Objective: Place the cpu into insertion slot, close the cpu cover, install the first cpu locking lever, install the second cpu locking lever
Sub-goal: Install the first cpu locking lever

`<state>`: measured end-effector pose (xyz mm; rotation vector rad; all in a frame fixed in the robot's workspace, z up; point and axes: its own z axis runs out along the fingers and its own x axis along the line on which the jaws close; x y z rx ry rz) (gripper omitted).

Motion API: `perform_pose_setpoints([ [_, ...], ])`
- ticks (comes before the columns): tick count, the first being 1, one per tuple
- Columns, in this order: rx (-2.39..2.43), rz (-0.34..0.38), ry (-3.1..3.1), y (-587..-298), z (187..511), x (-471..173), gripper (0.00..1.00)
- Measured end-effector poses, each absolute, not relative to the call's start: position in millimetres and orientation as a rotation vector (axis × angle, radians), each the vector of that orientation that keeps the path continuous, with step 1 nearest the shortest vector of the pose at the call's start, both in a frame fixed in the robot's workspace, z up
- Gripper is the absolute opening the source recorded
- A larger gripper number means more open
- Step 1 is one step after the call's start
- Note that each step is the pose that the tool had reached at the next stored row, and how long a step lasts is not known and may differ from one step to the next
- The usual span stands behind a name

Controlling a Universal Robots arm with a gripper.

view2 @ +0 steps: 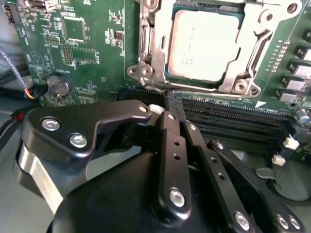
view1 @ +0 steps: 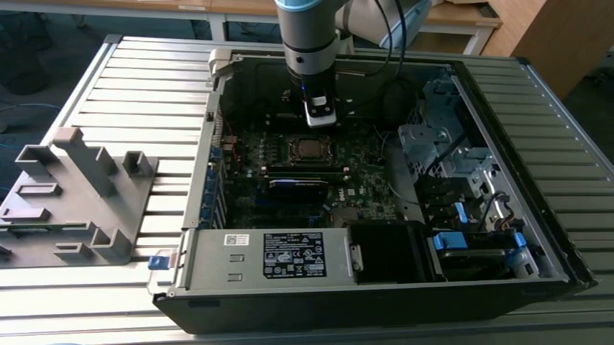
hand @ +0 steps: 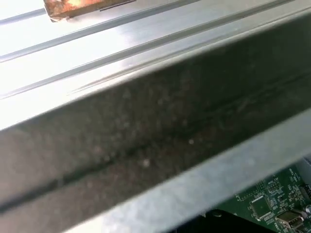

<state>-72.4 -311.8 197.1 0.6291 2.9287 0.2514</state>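
The cpu (view2: pixel 204 43), a pale metallic square, lies in the insertion slot (view1: pixel 309 149) on the green motherboard (view2: pixel 92 43) inside the open computer case. The silvery cpu cover (view2: pixel 146 53) lies flat around it, its window framing the chip. In the second wrist view my gripper (view2: pixel 173 104) is shut, with nothing visibly between its black fingers (view2: pixel 170 145). Its tip sits right at the socket's edge, by the corner of the cover and the first memory slot. In the exterior view the gripper (view1: pixel 321 122) hangs just behind the socket.
Long black memory slots (view2: pixel 233 116) run beside the socket, and a coin battery (view2: pixel 59 86) sits nearby. A black card (view1: pixel 299 185), the power supply (view1: pixel 287 255) and drive cages (view1: pixel 451 158) crowd the case. A grey fixture (view1: pixel 77 194) stands on the slatted table at the exterior view's left.
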Motion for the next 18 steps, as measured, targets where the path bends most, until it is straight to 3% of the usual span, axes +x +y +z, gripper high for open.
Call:
perform_pose_setpoints([
  [18, 0.629, 0.243, 2.932, -311.9, 213.9, -72.4, 0.11],
])
